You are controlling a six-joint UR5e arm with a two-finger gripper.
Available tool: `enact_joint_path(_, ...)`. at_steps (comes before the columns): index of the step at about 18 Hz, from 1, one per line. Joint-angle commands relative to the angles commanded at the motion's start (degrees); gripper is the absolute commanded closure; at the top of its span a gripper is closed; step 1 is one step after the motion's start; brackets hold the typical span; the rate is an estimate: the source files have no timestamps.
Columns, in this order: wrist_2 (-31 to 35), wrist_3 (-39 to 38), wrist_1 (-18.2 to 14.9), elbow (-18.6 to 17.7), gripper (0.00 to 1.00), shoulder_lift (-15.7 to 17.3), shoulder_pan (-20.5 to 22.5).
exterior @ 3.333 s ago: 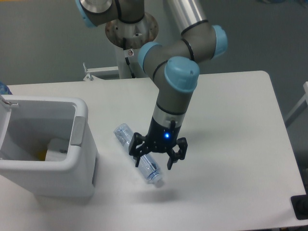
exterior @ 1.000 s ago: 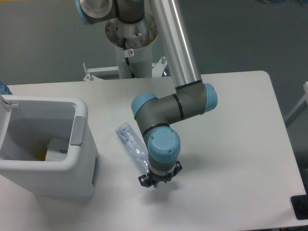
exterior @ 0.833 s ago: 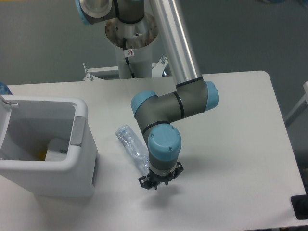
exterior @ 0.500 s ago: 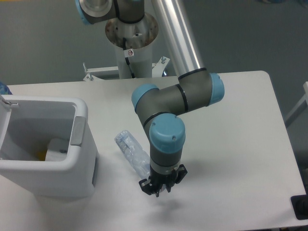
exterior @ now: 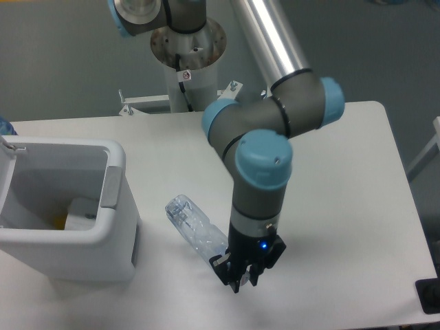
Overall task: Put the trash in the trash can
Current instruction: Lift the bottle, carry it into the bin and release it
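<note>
The trash in view is a clear, bluish crushed plastic bottle [exterior: 194, 223], slanting from upper left to lower right just right of the trash can. My gripper [exterior: 238, 273] points down and is shut on the bottle's lower right end, and the arm's wrist hides that end. The bottle seems lifted slightly off the table. The trash can [exterior: 115, 159] is a boxy white bin with a grey side tab, standing open at the left of the table. A pale lump with a yellow bit [exterior: 77, 210] lies on its floor; I cannot tell what it is.
The white table [exterior: 344, 179] ends at its right edge near a black object [exterior: 429, 295] at the bottom right corner. A blue item [exterior: 4, 126] shows at the far left edge. The robot's pedestal [exterior: 187, 82] and a metal bracket [exterior: 126, 104] stand behind the table.
The gripper came down over the bottle's lower end and shut on it. Since then it has risen and moved slightly right, and the bottle has shifted with it.
</note>
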Motion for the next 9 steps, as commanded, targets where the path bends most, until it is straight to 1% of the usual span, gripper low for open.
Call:
enact_joint_path(3, -4.1, -0.1, 0.1, 1.2, 0.79, 2.7, 1.0)
enact_joint_path(6, -6.3, -1.2, 0.2, 2.6, 0.79, 4.3, 1.0)
enact_joint_path(9, -8.5, -3.5, 2.4, 4.7, 0.78, 4.8, 1.0)
